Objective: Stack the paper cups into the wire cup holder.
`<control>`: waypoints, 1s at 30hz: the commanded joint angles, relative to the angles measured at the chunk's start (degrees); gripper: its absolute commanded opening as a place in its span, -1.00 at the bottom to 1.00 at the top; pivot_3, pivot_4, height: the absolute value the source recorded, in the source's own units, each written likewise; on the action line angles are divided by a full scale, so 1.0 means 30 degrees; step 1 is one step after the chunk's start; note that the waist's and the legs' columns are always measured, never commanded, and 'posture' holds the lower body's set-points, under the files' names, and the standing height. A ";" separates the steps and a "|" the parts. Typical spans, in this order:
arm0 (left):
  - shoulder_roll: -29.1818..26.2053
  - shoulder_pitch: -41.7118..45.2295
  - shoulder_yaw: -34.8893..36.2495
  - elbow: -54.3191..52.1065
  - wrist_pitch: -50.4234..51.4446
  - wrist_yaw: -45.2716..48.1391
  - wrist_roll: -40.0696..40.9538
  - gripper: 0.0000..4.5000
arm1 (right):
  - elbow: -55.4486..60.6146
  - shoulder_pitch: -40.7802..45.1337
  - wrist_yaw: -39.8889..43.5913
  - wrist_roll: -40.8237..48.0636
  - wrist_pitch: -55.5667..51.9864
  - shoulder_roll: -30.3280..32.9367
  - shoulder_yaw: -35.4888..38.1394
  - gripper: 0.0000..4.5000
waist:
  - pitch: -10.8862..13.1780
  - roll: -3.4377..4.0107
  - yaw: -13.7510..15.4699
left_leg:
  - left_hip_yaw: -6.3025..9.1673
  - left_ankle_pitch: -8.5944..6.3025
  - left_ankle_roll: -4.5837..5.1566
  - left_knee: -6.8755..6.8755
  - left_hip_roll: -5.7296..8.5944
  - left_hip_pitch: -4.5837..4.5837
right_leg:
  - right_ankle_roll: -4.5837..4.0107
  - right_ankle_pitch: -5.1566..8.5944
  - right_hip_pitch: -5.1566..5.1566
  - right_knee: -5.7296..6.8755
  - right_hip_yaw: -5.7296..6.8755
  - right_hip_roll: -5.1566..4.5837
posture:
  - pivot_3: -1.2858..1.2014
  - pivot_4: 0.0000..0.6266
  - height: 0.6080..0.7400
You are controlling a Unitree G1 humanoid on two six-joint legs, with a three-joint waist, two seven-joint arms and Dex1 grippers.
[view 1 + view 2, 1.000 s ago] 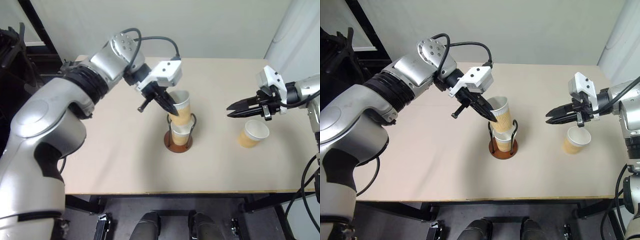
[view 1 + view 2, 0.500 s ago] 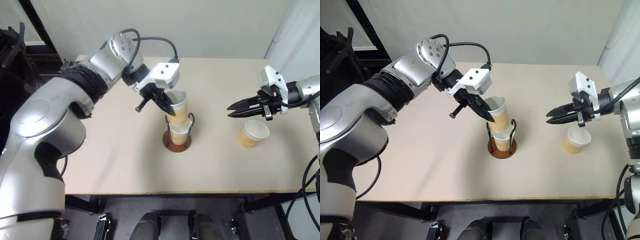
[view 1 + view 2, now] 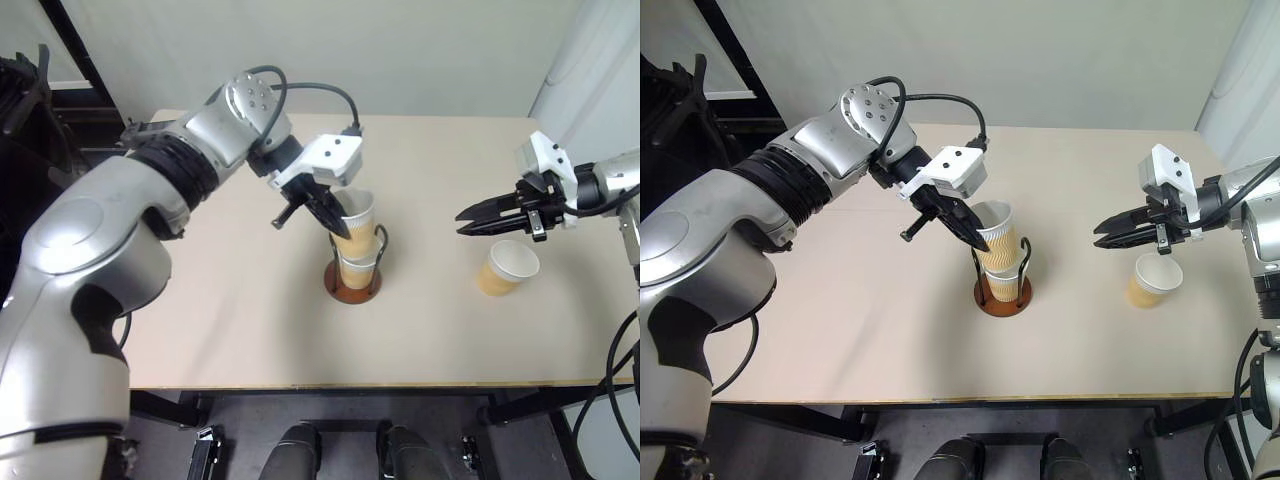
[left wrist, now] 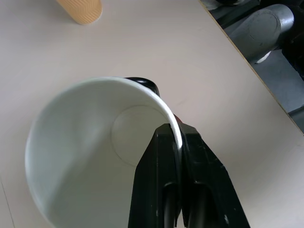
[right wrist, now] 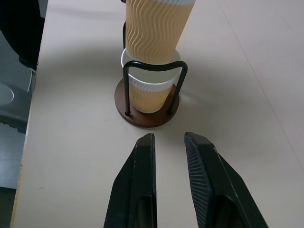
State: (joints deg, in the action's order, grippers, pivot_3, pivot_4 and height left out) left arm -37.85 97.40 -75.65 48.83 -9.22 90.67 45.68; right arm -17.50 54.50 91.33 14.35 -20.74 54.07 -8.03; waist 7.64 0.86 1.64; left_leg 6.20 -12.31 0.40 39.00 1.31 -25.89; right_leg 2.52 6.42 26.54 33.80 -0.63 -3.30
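Left gripper (image 3: 335,222) jaws pinch the upper cup's (image 3: 356,222) rim (right gripper (image 3: 470,220) jaws apart).

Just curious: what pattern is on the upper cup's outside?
Wavy tan-orange ridges on the upper cup, clearest in the right wrist view.

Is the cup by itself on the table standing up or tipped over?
Standing up. The lone paper cup sits on the table with its open white mouth facing upward.

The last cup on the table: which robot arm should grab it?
Probably the right. Its tool hangs empty high above the table, while the left tool pinches the rim of the cup going into the holder.
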 commanded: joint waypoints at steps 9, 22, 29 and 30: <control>0.0237 0.0296 0.0610 0.0408 -0.0994 0.0611 -0.0024 0.83 | 0.0211 0.0091 -0.0019 0.0062 0.0564 0.0404 0.0695 -0.59 | 0.0000 0.0000 0.0002 | 0.0000 -0.0007 0.0004 -0.0003 0.0000 0.0000 | 0.0003 0.0002 0.0000 -0.0003 0.0000 0.0001 | 0.03 -0.52 1.00; 0.1385 -0.0269 0.8630 0.2923 0.1096 0.0611 -0.0366 0.98 | -0.0994 0.1084 0.0391 -0.1056 -0.0406 0.1810 -0.1368 -0.59 | 0.0001 0.0001 0.0017 | -0.0006 -0.0021 0.0005 -0.0026 0.0000 -0.0010 | 0.0020 0.0013 0.0000 -0.0042 0.0000 0.0002 | 0.03 -0.52 1.00; 0.0819 -0.0444 1.1912 0.1113 0.5053 0.0611 0.0691 0.98 | -0.1404 0.0879 0.0391 -0.1405 0.0622 0.2265 -0.1899 -0.59 | 0.0003 0.0007 -0.0007 | -0.0015 -0.0015 -0.0004 -0.0092 -0.0004 -0.0009 | 0.0033 0.0021 0.0000 -0.0119 -0.0003 0.0013 | 0.03 -0.52 1.00; 0.0725 -0.0527 1.1934 0.0927 0.5244 0.0611 0.0572 0.98 | -0.1471 0.0845 0.0391 -0.1446 0.0867 0.2392 -0.2038 -0.59 | 0.0004 0.0009 -0.0005 | -0.0020 -0.0010 -0.0013 -0.0093 -0.0003 -0.0009 | 0.0036 0.0023 0.0000 -0.0124 -0.0005 0.0015 | 0.03 -0.52 1.00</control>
State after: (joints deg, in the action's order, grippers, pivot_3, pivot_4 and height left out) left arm -34.90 95.81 -41.38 53.54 5.11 90.74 47.28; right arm -22.11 56.10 92.20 10.34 -19.82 59.40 -14.37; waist 7.65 0.89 1.62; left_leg 6.14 -12.33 0.35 38.71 1.29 -25.92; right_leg 2.64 6.49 26.54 33.41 -0.66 -3.28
